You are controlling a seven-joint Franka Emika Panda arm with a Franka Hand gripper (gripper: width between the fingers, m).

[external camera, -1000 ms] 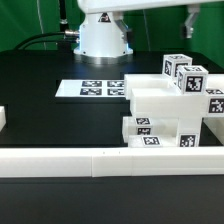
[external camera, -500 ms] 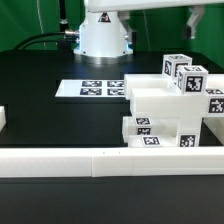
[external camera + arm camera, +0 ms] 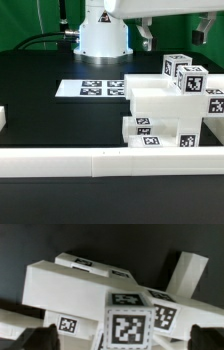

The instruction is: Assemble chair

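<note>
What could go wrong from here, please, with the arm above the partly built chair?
1. The open gripper hangs above the chair; coming down off-centre, a finger could strike a tagged block and shift the assembly.
2. The chair sits close against the white border rail, leaving little room on that side.
3. The marker board lies beside the chair; a pushed part might slide onto it.
</note>
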